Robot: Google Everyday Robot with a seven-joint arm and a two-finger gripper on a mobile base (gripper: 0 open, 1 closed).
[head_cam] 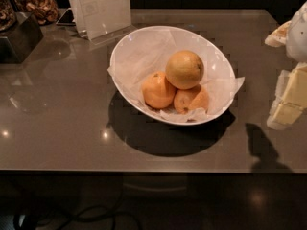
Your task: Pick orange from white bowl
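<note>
The orange (184,69), large, round and dull yellowish-orange, rests on top of two smaller, brighter orange fruits (158,90) in the white bowl (139,38). The bowl is oval, glossy and lined with crinkled white paper, and it stands in the middle of the grey table. My gripper (289,102) hangs at the right edge of the view. It is pale cream and white and sits to the right of the bowl, well apart from it, raised above the table with its shadow below it. It holds nothing that I can see.
A clear sign holder (101,8) stands just behind the bowl at the back left. A dark box (19,38), a jar of dried snacks (39,5) and a phone (66,17) sit at the far left. The table's front edge (144,170) runs below the bowl.
</note>
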